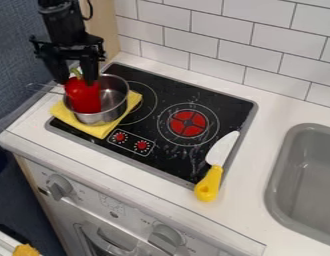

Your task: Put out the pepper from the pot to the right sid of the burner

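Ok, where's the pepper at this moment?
In the camera view, the red pepper is at upper left, inside the metal pot on the yellow cloth, with the gripper at its top.

White tiled wall, blue-grey textured surface, grey sink, white counter
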